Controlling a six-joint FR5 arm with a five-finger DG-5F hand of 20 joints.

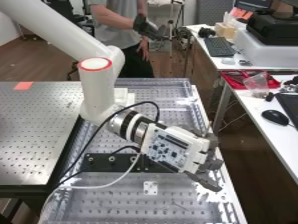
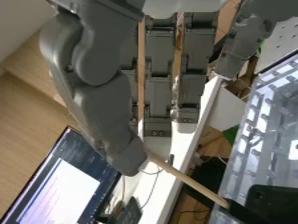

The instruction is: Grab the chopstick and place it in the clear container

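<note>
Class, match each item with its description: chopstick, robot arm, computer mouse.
1. Chopstick
2. Robot arm
3. Computer mouse

A. Black, lying on a white desk
B. Pale and slender, held in the dark grey hand
C. White, with a red ring

Pairs: 1-B, 2-C, 3-A

A black mouse [image 1: 275, 117] lies on a white table [image 1: 255, 104], beside a keyboard [image 1: 291, 106]

no legible text, label, brand, number or sign in either the high or wrist view
</note>
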